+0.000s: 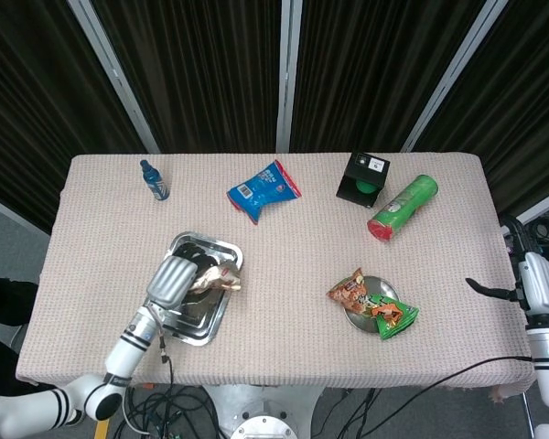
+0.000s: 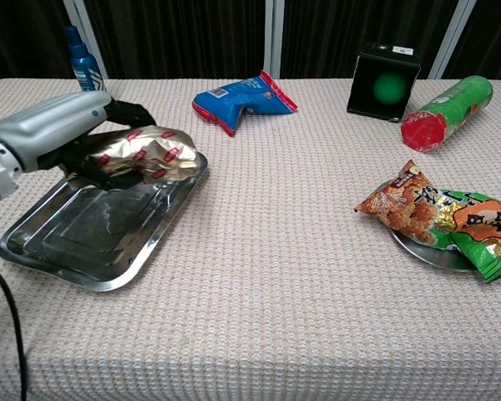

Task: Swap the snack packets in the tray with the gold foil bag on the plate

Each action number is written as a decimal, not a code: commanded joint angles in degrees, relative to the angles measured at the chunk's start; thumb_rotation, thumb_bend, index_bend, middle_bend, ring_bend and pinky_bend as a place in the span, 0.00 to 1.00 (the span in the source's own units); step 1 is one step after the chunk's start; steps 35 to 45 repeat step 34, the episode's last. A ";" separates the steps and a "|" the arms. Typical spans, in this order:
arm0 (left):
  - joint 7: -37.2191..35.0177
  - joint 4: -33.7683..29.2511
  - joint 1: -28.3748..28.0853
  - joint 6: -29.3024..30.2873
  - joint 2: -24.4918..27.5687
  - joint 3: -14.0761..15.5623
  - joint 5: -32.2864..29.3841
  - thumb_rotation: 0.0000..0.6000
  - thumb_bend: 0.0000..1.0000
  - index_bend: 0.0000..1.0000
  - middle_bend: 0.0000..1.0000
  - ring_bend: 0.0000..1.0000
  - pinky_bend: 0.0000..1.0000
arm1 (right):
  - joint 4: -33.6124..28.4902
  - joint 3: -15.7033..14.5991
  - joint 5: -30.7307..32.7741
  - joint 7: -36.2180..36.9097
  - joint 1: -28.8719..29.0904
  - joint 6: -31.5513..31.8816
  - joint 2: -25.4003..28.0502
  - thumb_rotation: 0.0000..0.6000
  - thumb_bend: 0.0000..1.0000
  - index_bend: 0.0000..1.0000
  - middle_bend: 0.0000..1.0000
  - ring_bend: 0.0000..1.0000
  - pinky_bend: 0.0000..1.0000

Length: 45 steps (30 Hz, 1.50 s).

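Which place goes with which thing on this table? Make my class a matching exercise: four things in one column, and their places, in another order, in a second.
Things
1. gold foil bag
2. orange snack packet
3. blue bottle
4. green can

Places
A. upright at the far left corner
B. on the plate
C. lying on its side at the far right
D. held by the left hand over the tray

Pairs: 1-D, 2-B, 3-A, 4-C
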 commanded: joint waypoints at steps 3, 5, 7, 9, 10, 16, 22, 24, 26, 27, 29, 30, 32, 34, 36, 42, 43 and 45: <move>-4.29 6.28 1.07 -2.04 2.09 2.05 -0.77 1.00 0.31 0.37 0.42 0.18 0.15 | -0.40 0.12 0.21 -1.19 0.34 -0.43 -0.33 1.00 0.00 0.00 0.01 0.00 0.00; -6.62 7.01 1.40 -2.59 3.22 2.80 -0.47 1.00 0.22 0.24 0.28 0.11 0.11 | -0.65 0.22 0.43 -1.52 0.32 -0.46 -0.31 1.00 0.00 0.00 0.01 0.00 0.00; -8.69 6.71 2.18 -1.62 4.55 3.08 -0.10 1.00 0.16 0.14 0.16 0.05 0.09 | -0.68 0.39 0.50 -1.76 0.23 -0.15 -0.32 1.00 0.00 0.00 0.01 0.00 0.00; -9.86 5.05 3.09 -0.88 6.53 3.37 -0.14 1.00 0.13 0.11 0.11 0.03 0.08 | -0.58 0.54 0.55 -1.88 0.16 0.10 -0.33 1.00 0.00 0.00 0.01 0.00 0.00; -10.40 2.87 3.94 -0.38 8.45 3.69 -0.37 1.00 0.13 0.10 0.09 0.02 0.08 | -0.59 0.60 0.57 -1.85 0.07 0.25 -0.29 1.00 0.00 0.00 0.01 0.00 0.00; -10.60 -7.52 10.93 7.77 17.86 6.46 0.36 1.00 0.08 0.10 0.07 0.00 0.10 | -0.74 0.41 -0.47 -1.41 -0.26 0.86 0.06 1.00 0.00 0.00 0.01 0.00 0.00; -9.24 -9.00 18.36 16.08 23.45 7.99 -1.14 1.00 0.08 0.10 0.07 0.00 0.10 | 0.11 -2.44 -4.16 -7.47 -2.75 5.53 -1.06 1.00 0.00 0.00 0.00 0.00 0.00; -9.78 -8.21 19.95 17.18 24.13 8.44 -1.48 1.00 0.08 0.10 0.08 0.00 0.10 | 1.34 -3.95 -5.60 -11.72 -4.26 8.26 -2.65 1.00 0.00 0.00 0.00 0.00 0.00; -10.06 -6.75 21.54 18.62 24.06 9.10 -0.91 1.00 0.08 0.10 0.08 0.00 0.10 | 3.65 -5.69 -7.12 -16.75 -6.34 11.83 -5.22 1.00 0.00 0.00 0.00 0.00 0.00; -10.00 -5.89 22.23 19.44 23.71 9.51 -0.24 1.00 0.08 0.10 0.09 0.00 0.10 | 4.87 -6.30 -7.76 -18.44 -7.29 13.56 -6.58 1.00 0.00 0.00 0.00 0.00 0.00; -9.12 -3.30 23.82 21.66 22.37 10.46 1.57 1.00 0.08 0.10 0.09 0.00 0.10 | 7.96 -7.92 -9.71 -19.90 -9.43 17.23 -9.85 1.00 0.00 0.00 0.00 0.00 0.00; -8.78 -2.06 24.47 22.63 21.67 10.73 2.26 1.00 0.08 0.10 0.09 0.00 0.10 | 9.27 -8.77 -10.63 -19.79 -10.24 18.34 -11.00 1.00 0.00 0.00 0.00 0.00 0.00; -9.19 0.42 25.79 24.54 20.18 10.91 3.30 1.00 0.08 0.10 0.09 0.00 0.10 | 12.04 -10.43 -12.30 -20.04 -11.70 20.02 -12.92 1.00 0.00 0.00 0.00 0.00 0.00; -10.85 1.83 26.74 25.76 19.24 10.74 3.78 1.00 0.08 0.10 0.09 0.00 0.10 | 13.99 -11.21 -13.33 -21.29 -12.42 20.94 -14.02 1.00 0.00 0.00 0.00 0.00 0.00; -10.85 1.83 26.74 25.76 19.24 10.74 3.78 1.00 0.08 0.10 0.09 0.00 0.10 | 13.99 -11.21 -13.33 -21.29 -12.42 20.94 -14.02 1.00 0.00 0.00 0.00 0.00 0.00; -10.85 1.83 26.74 25.76 19.24 10.74 3.78 1.00 0.08 0.10 0.09 0.00 0.10 | 13.99 -11.21 -13.33 -21.29 -12.42 20.94 -14.02 1.00 0.00 0.00 0.00 0.00 0.00; -10.85 1.83 26.74 25.76 19.24 10.74 3.78 1.00 0.08 0.10 0.09 0.00 0.10 | 13.99 -11.21 -13.33 -21.29 -12.42 20.94 -14.02 1.00 0.00 0.00 0.00 0.00 0.00; -10.85 1.83 26.74 25.76 19.24 10.74 3.78 1.00 0.08 0.10 0.09 0.00 0.10 | 13.99 -11.21 -13.33 -21.29 -12.42 20.94 -14.02 1.00 0.00 0.00 0.00 0.00 0.00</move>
